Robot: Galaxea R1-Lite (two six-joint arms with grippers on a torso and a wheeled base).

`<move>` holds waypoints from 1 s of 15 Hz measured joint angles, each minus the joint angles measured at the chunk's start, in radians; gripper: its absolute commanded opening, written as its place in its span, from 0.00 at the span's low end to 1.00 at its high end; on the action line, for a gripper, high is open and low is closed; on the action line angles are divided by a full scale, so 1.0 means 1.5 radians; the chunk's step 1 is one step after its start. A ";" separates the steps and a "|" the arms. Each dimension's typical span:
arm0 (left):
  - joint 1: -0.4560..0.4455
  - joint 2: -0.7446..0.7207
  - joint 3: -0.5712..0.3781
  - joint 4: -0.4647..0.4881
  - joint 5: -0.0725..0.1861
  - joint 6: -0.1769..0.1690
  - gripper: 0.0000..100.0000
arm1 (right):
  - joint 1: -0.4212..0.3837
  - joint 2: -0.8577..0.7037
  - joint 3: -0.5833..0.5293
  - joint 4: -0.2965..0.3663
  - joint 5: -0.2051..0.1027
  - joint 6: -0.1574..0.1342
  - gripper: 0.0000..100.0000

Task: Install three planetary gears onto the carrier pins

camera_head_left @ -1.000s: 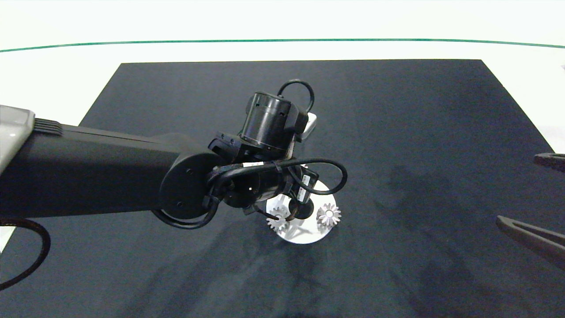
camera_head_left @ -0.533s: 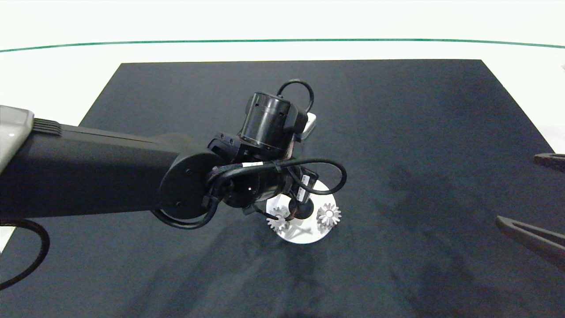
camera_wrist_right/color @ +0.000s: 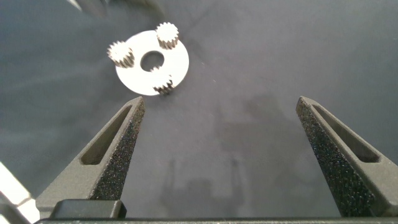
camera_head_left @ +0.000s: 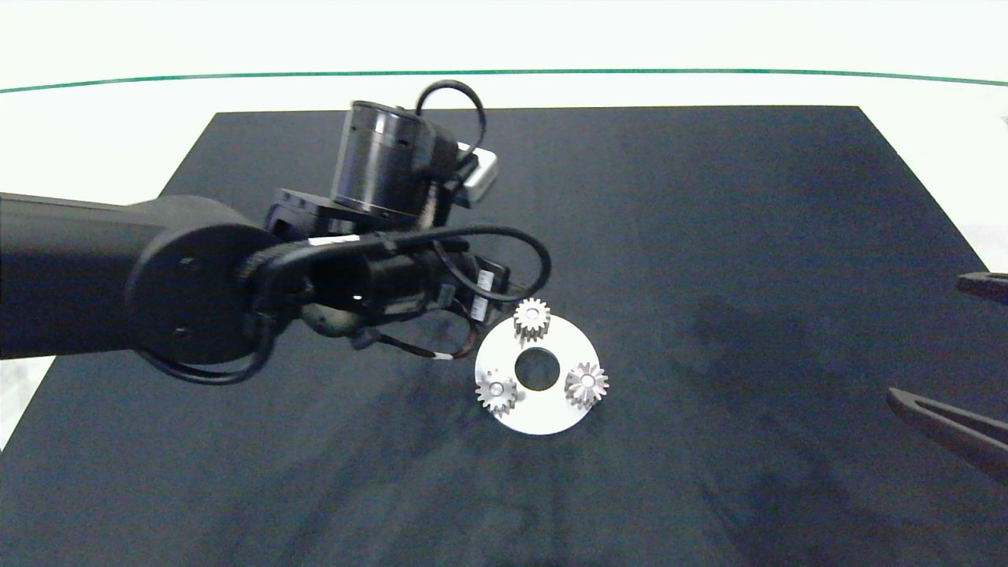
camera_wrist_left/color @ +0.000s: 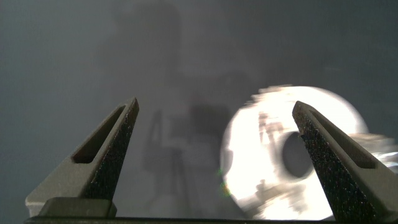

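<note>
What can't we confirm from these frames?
- Whether each of the planetary gears is seated fully down: too small in head and right wrist views.
- Disc detail: motion-blurred in left wrist view.
- Left end effector: hidden under its arm in head view.
- Right end effector: mostly cut off by head view's edge.

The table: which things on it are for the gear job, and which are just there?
For the job:
- three little gears, each sitting on a peg
- white disc
- left claw, open, beside the disc

Just there:
- black mat
- green line
- right claw, open, parked at the right edge
</note>
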 measured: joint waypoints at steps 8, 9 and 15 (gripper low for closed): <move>0.310 -0.448 0.332 -0.087 0.011 0.029 1.00 | -0.048 -0.125 0.110 0.000 -0.268 -0.030 1.00; 0.338 -0.522 0.387 -0.092 0.010 0.036 1.00 | -0.068 -0.164 0.137 0.000 -0.282 -0.030 1.00; 0.412 -0.946 0.643 -0.073 0.013 0.093 1.00 | -0.347 -0.463 0.307 -0.002 -0.310 -0.019 1.00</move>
